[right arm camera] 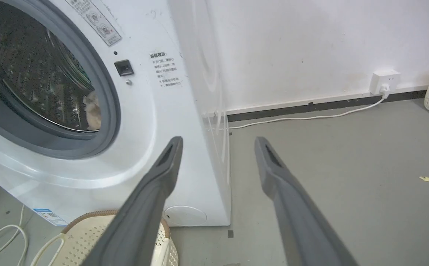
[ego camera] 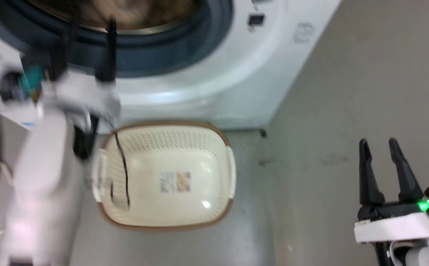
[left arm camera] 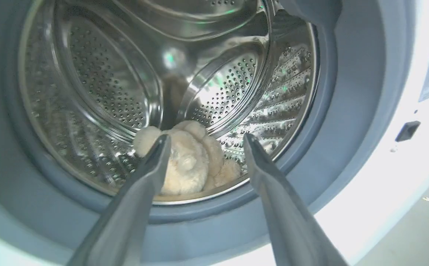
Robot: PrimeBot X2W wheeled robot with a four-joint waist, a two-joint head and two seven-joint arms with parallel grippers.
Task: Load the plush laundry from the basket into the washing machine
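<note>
progress: the plush laundry (left arm camera: 188, 162) lies low on the steel drum (left arm camera: 99, 81) inside the washing machine (ego camera: 207, 85), past the grey door seal (left arm camera: 347, 111) and touching no finger. the basket (ego camera: 162, 124) stands on the floor just in front of the washer; its label (ego camera: 175, 181) shows on a bare bottom, with no plush inside. judgement: the load is in and the task reads as essentially complete; what remains is for the arm to come clear of the opening.

pose, left: the left gripper (left arm camera: 207, 138) points into the door opening, fingers spread apart and holding nothing, the bear seen between them but deeper in. the head view is blurred here.

pose, right: the right gripper (ego camera: 378, 144) hangs over bare floor, well apart from washer and basket, fingers spread and holding nothing
</note>
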